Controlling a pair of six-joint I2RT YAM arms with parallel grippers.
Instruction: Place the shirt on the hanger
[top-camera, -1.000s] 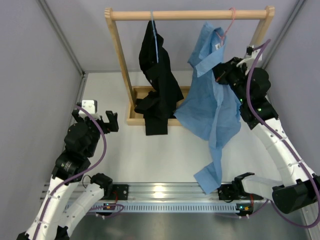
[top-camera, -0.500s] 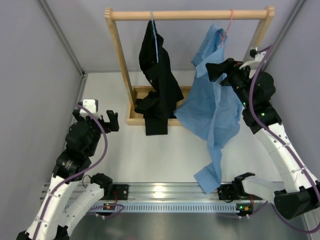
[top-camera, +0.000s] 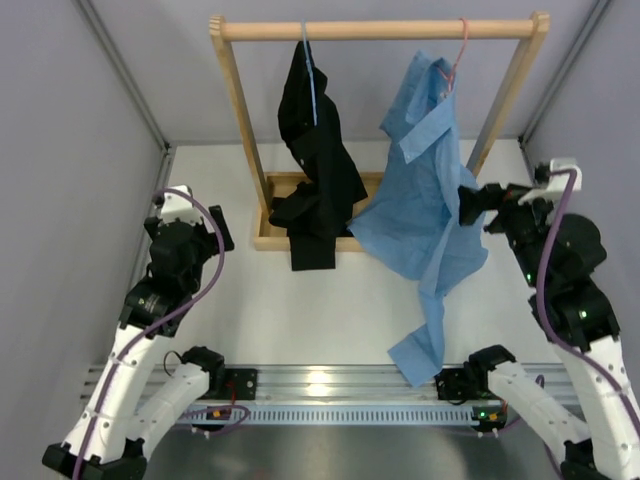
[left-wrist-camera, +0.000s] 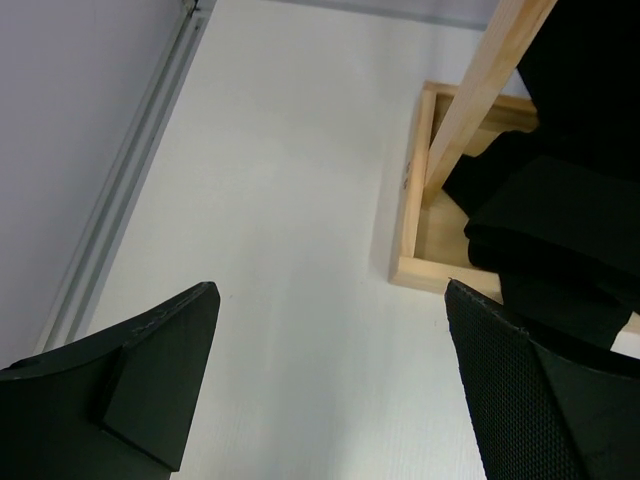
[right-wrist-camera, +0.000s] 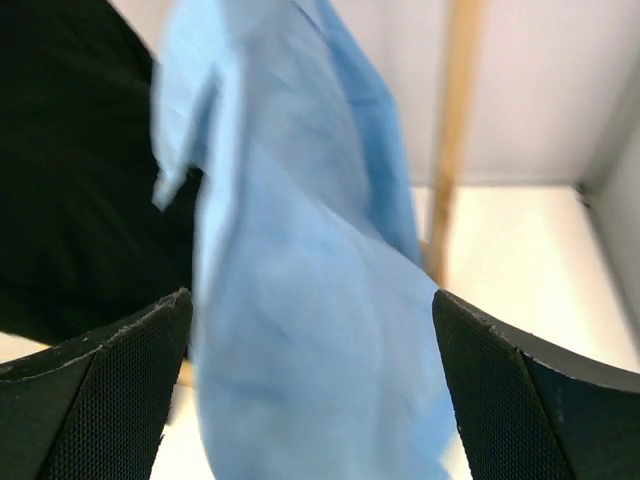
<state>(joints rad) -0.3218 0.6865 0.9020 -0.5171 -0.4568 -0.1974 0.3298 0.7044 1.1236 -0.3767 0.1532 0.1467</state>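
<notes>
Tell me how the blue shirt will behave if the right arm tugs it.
Probably floppy: the shirt hangs in loose folds, one sleeve trailing far down. Likely light, since the thin pink hanger carries it. A tug may swing it or pull it off: it drapes lopsidedly, and the hanger only hooks over the wooden rail.

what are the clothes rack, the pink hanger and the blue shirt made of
The pale clothes rack looks like unpainted light wood: tan, matte, with straight-cut bars. The thin pink hanger seems to be wire, possibly coated; it is too slim to tell. The light blue long-sleeved shirt looks like thin woven cloth, matte, hanging in soft folds.
</notes>
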